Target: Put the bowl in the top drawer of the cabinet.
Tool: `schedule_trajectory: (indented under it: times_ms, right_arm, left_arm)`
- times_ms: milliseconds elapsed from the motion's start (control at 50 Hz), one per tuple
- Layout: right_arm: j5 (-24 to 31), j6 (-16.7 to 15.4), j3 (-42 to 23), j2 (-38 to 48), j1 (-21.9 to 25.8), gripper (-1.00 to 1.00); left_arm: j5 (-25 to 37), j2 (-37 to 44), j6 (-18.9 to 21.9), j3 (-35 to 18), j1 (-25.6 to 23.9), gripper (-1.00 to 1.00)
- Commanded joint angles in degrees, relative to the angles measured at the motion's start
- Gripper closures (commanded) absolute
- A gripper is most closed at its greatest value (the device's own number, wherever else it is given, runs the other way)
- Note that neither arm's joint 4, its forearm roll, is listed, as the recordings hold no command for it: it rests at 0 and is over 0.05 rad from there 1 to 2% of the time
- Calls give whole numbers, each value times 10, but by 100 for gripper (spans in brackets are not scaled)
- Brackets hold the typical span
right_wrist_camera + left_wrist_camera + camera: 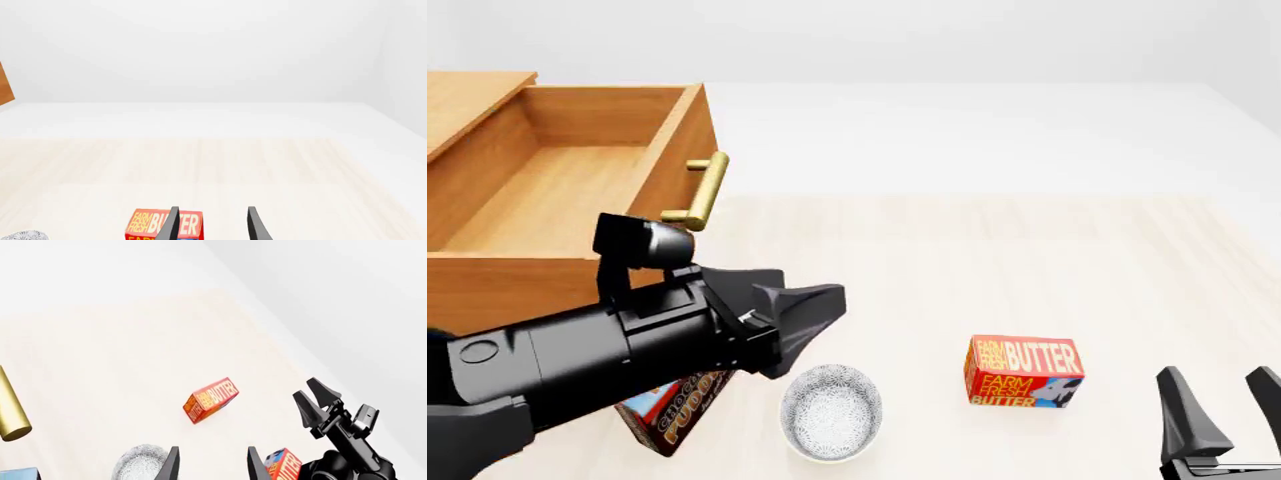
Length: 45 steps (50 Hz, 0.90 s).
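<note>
The speckled white bowl (831, 410) stands upright on the table near the front edge; it also shows low in the left wrist view as the bowl (140, 462), beside one finger. My left gripper (814, 325) hovers just above and left of it, open and holding nothing; in its own view the left gripper (213, 467) frames bare table. The cabinet (481, 95) stands at the far left with its top drawer (554, 195) pulled out and nothing inside. My right gripper (1224, 400) waits open at the front right.
A red butter box (1024, 372) lies between bowl and right gripper. A pudding box (674, 412) lies partly under my left arm. The drawer's brass handle (701, 190) juts toward the table's middle. A second red butter box (283, 465) shows in the left wrist view.
</note>
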Motion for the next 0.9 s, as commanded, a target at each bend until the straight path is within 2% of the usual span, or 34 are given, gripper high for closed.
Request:
schedule_trajectory:
  times_ms: [20,60,280,740,900]
  right_arm:
    - [0,0,0,0,0,-100]
    - [0,0,0,0,0,-100]
    - [0,0,0,0,0,-100]
    - [0,0,0,0,0,-100]
    - [0,0,0,0,0,-100]
  left_arm:
    - [-24,10,-37,25,3,-100]
    - [-25,11,-28,24,7,-100]
    - [-44,19,-47,50,11,-100]
    - [-72,50,-64,82,77,-100]
    - [-82,64,-68,88,83,-100]
